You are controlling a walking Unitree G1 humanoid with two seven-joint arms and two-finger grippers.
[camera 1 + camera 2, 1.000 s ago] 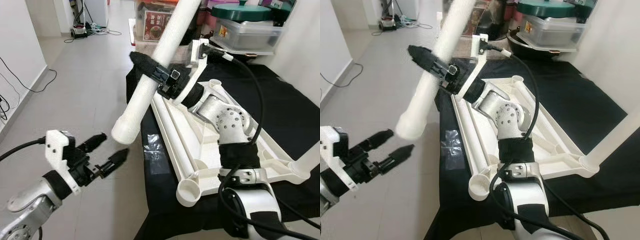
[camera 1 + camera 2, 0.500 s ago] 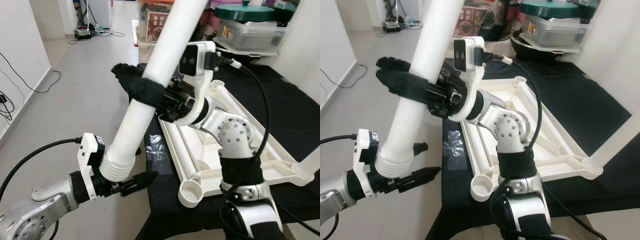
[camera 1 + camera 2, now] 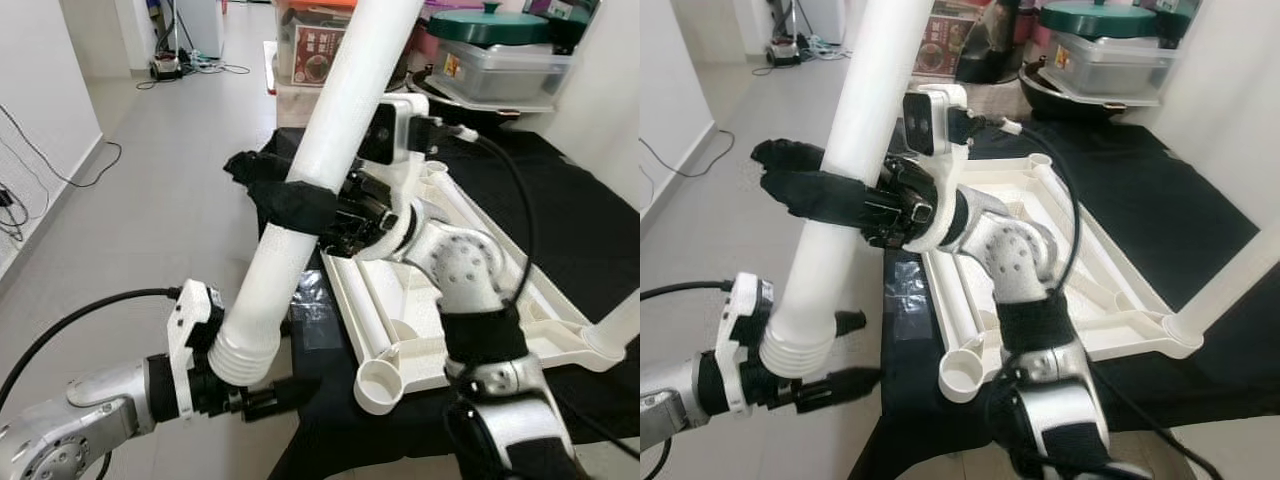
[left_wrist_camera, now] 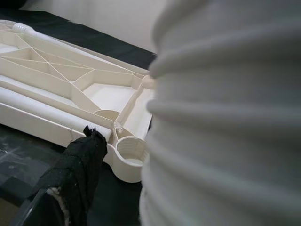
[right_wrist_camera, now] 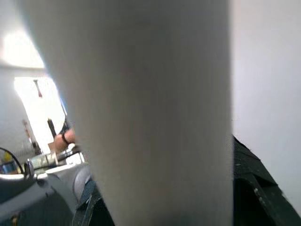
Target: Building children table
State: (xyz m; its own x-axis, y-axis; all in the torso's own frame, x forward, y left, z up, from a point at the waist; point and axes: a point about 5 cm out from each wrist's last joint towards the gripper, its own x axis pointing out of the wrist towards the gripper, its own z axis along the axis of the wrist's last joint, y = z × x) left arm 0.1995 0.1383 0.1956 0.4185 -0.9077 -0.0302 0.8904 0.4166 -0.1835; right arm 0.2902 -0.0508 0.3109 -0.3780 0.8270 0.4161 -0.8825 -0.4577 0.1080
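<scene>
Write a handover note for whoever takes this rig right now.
Right pincer: shut on the leg, mid-length, held tilted above the floor.
Left pincer: at the leg's threaded end, fingers either side.
Tabletop: upside down on the black cloth, corner socket empty; another leg already stands in the right corner.
Left: screw this leg into a socket.

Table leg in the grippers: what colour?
White, ribbed at its lower end; the table leg shows best in the left eye view.
</scene>
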